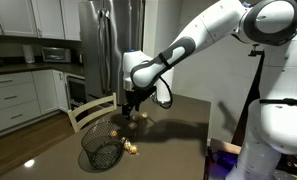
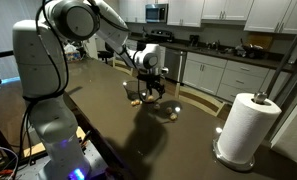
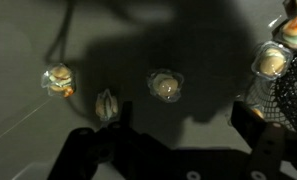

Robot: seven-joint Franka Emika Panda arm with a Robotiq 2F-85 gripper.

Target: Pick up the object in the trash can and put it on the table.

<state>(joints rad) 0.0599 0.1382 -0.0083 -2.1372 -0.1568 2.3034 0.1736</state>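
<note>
The black wire-mesh trash can (image 1: 101,151) sits on the dark brown table (image 1: 178,125), near a chair back; its mesh shows at the right edge of the wrist view (image 3: 294,100). I cannot tell whether anything lies inside it. Several small pale round objects in clear wrappers lie on the table: one right ahead of the jaws (image 3: 165,86), two to the left (image 3: 58,79) (image 3: 107,102), four by the can (image 3: 271,62). My gripper (image 3: 168,140) hangs open and empty above the table beside the can, as both exterior views show (image 1: 131,104) (image 2: 151,86).
A paper towel roll (image 2: 246,126) stands on the table's near corner. A wooden chair (image 1: 91,112) is at the table edge by the can. Behind are white kitchen counters (image 1: 18,95) and a steel fridge (image 1: 108,45).
</note>
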